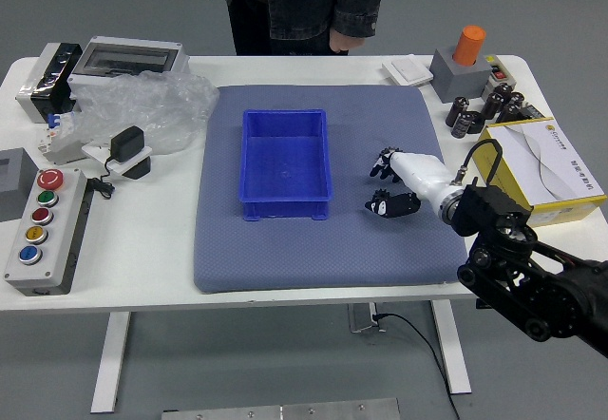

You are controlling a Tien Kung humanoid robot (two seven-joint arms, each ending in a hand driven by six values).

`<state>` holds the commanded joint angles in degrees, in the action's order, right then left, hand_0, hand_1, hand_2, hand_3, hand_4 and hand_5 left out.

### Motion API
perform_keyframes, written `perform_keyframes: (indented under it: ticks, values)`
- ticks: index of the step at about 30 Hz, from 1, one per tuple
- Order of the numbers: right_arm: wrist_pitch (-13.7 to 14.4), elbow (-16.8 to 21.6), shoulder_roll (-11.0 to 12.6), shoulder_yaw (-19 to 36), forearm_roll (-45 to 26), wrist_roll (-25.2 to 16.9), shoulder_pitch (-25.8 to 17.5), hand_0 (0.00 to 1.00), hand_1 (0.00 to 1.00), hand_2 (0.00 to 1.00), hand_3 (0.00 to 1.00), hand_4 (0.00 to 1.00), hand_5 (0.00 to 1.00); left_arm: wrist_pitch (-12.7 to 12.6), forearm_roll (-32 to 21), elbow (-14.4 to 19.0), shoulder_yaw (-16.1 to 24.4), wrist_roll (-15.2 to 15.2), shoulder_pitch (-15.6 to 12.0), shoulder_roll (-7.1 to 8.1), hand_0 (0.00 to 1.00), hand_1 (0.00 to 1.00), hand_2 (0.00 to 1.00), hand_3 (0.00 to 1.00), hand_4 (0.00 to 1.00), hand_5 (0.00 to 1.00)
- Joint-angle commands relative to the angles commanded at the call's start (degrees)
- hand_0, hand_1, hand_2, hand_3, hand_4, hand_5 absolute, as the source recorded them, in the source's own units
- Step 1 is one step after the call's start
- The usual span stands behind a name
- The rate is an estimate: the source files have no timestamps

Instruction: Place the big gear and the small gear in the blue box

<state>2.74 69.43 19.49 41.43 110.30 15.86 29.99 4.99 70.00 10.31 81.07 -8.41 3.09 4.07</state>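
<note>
White legs [111, 363] hold up the bench, with a black cable [418, 333] curving down between them. Black and jointed, the right arm [513, 268] comes in over the near right corner. On the left side of the bench [142, 268] sits a grey control panel [59, 244], its buttons blue, yellow, dark red, green and bright red going away.

A grey-blue mat [285, 263] covers the middle. Over its right part is the right hand [420, 173], white-backed with black fingers, the thumb standing apart from the others and mat showing in the gap. The big gear and the small gear cannot be told from the dark fingertips at this angle. Left of the hand, well apart from it, the blue box [285, 209] stands open on the mat.

To the right of the mat is a yellow carton [570, 168] with a white top. Farther off lie a black adapter [127, 144] and clear plastic [157, 111] on the left, small black cylinders [460, 111] on the right. Behind those, an orange cylinder [469, 45] tops a grey block [456, 76].

Beyond the far edge stands a person in a dark denim jacket [328, 2], both hands [345, 42] hanging low.
</note>
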Motion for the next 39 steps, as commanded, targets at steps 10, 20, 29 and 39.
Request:
perform_keyframes:
  ticks: [10,20,29,39]
  values:
    - [0.71,-1.9,-0.35,-0.65,-0.26,-0.89,0.05,0.606,0.585,0.634,0.647,0.782,0.32,0.01,0.05,0.0,0.08,0.0,0.02,-0.08,0.73,0.68,0.704,0.706,0.435,0.024]
    - [1.38,-2.99,-0.78,-1.34,-0.16,-1.23,-0.03,0.615,0.581,0.627,0.638,0.754,0.305,0.01,0.04,0.0,0.05,-0.01,-0.03,-0.14,0.73,0.68,0.706,0.703,0.436,0.022]
    - [2.37,-3.6,-0.99,-1.65,0.28,-1.65,-0.05,0.623,0.569,0.611,0.629,0.722,0.276,0.02,0.11,0.0,0.01,-0.03,-0.06,-0.15,0.73,0.68,0.705,0.702,0.437,0.02]
    - [2.99,-3.71,-0.95,-2.12,0.87,-1.75,-0.51,0.633,0.564,0.597,0.618,0.65,0.222,0.02,0.12,0.0,-0.13,-0.04,-0.17,-0.18,0.73,0.679,0.703,0.702,0.441,0.019]
